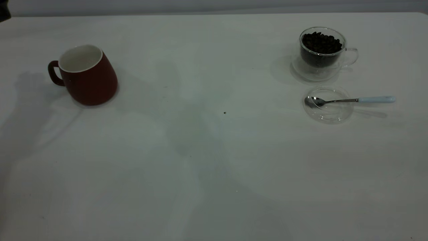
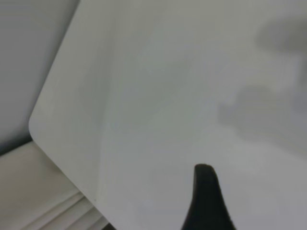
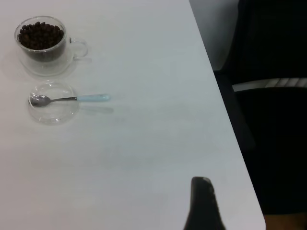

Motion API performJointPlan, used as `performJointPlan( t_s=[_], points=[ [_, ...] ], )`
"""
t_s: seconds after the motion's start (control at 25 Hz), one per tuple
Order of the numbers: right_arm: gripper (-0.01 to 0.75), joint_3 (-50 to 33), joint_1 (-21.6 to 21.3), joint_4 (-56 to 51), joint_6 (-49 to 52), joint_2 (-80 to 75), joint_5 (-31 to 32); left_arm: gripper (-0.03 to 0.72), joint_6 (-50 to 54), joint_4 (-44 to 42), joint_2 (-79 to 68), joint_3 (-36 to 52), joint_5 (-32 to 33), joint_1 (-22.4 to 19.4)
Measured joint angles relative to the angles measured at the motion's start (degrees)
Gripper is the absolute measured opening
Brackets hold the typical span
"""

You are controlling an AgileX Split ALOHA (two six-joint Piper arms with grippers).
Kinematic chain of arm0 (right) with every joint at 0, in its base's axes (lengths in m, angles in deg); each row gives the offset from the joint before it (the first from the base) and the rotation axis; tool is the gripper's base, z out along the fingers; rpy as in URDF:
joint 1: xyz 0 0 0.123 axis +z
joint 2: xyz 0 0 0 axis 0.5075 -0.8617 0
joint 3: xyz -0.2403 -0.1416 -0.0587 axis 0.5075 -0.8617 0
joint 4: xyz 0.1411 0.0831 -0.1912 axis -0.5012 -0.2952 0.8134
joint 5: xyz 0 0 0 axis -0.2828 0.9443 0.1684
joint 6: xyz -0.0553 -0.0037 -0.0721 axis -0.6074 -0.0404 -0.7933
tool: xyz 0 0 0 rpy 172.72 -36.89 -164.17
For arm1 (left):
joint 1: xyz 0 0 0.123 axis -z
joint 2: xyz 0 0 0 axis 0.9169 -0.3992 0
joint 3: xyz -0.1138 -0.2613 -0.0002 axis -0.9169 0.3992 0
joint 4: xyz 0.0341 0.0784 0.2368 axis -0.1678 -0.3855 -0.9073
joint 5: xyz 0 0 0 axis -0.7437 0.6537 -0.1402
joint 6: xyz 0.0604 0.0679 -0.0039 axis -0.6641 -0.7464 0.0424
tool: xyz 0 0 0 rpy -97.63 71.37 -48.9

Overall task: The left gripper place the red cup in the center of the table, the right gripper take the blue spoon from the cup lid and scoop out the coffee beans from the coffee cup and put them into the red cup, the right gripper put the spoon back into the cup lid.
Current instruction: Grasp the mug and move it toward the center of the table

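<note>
The red cup (image 1: 87,75), white inside, stands upright at the table's far left with its handle turned outward. At the right, the clear glass coffee cup (image 1: 321,53) is full of dark coffee beans (image 3: 41,34). Just in front of it lies the clear cup lid (image 1: 329,106), and the blue spoon (image 1: 354,100) rests across it, bowl in the lid and pale blue handle pointing right. A dark part of my left gripper (image 2: 205,191) hangs over a bare table corner. My right gripper (image 3: 202,201) shows the same way near the table's right edge, well away from the spoon (image 3: 72,98).
The white table (image 1: 207,160) carries a tiny dark speck (image 1: 224,112) near its middle. A dark chair (image 3: 268,96) stands beyond the table's right edge. The rounded table corner (image 2: 36,127) lies close to the left arm.
</note>
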Motion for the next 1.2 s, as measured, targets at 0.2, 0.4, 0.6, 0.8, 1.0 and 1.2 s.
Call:
performJointPlan(
  t_s=[0.2, 0.4, 0.6, 0.8, 1.0, 1.2],
  points=[
    [0.565, 0.0, 0.0, 0.0, 0.0, 0.0, 0.0, 0.587, -7.9, 1.3, -0.3, 0.0, 1.8, 0.0],
    [0.565, 0.0, 0.0, 0.0, 0.0, 0.0, 0.0, 0.587, -15.7, 5.7, -4.7, -3.5, 3.5, 0.0],
    [0.565, 0.0, 0.0, 0.0, 0.0, 0.0, 0.0, 0.587, -28.6, 15.6, -12.4, -13.5, 13.4, 0.0],
    [0.565, 0.0, 0.0, 0.0, 0.0, 0.0, 0.0, 0.587, -50.7, 31.9, -16.2, -20.6, 22.0, 0.0],
    [0.565, 0.0, 0.0, 0.0, 0.0, 0.0, 0.0, 0.587, -57.7, 36.2, -19.3, -23.9, 24.0, 0.1],
    [0.565, 0.0, 0.0, 0.0, 0.0, 0.0, 0.0, 0.587, -57.2, 34.4, -19.7, -25.1, 26.2, 0.1]
  ],
)
